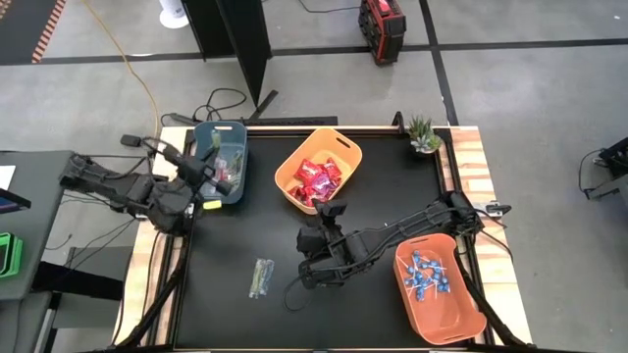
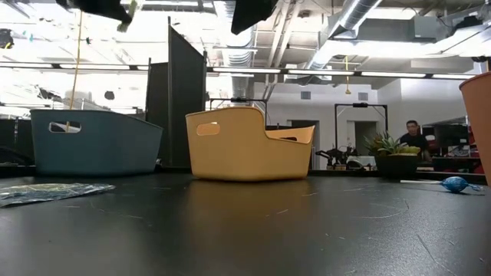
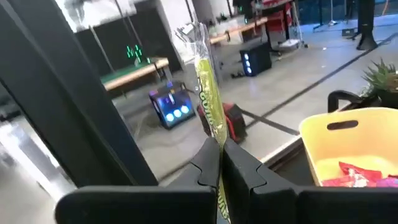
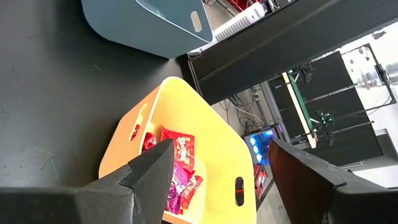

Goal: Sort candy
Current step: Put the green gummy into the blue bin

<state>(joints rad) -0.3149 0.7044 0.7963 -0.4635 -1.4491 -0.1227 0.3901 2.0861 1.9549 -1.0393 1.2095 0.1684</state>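
A thin clear stick packet with yellow-green filling stands pinched between the closed fingers of the left gripper, which is raised high over the blue plastic bin on the table's left side; a few packets of the same kind appear to lie inside that bin already, though they are too small to confirm. A further clear green-pink stick packet lies flat on the black table top, near the front and well apart from all bins. The shiny red square packets sit in the yellow plastic bin at centre, and the blue-wrapped lollipops on white sticks lie in the orange plastic bin at the right; one blue lollipop rests loose on the table beside that bin. The right gripper hangs well above mid-table with its fingers spread apart and nothing between them. By judgement, the step in hand is delivery of the held packet to the blue bin: the next move calls for releasing it over the opening. The bin's rim is well below the left gripper; the table's centre offers open room for the right arm to reach the remaining packet.
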